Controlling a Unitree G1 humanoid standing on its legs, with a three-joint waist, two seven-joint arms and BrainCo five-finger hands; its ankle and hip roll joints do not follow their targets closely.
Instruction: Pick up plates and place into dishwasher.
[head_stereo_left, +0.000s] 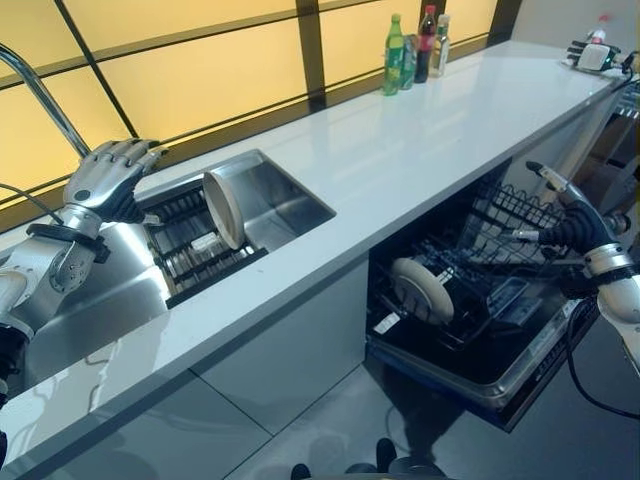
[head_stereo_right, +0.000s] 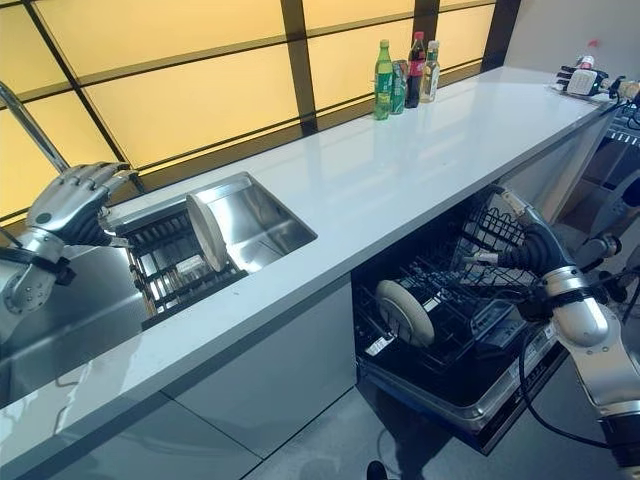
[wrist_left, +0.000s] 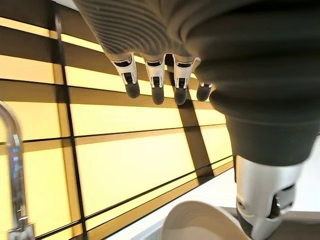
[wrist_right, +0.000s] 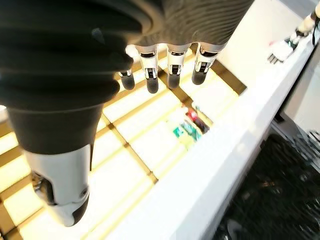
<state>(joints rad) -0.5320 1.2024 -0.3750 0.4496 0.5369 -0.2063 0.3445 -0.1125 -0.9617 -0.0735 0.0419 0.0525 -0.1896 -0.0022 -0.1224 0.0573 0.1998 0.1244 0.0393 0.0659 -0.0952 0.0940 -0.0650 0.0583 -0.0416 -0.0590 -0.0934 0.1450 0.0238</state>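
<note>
Step (left eye view): 1 plate (head_stereo_left: 421, 289) already stands in the dishwasher (head_stereo_left: 470, 300) rack; 1 plate (head_stereo_left: 223, 208) waits upright in the sink rack (head_stereo_left: 195, 245). Judged: reach for the second plate.
Next move: left robot hand (head_stereo_left: 108, 178) must drop to the sink plate's rim and close on it.
Right eye view: right robot hand (head_stereo_right: 520, 240) hovers over the dishwasher rack, fingers extended, holding nothing.
Left wrist view: fingers (wrist_left: 157, 80) straight, empty; plate rim just beside the thumb.
Right wrist view: fingers (wrist_right: 172, 67) relaxed, empty, above the open dishwasher.
</note>
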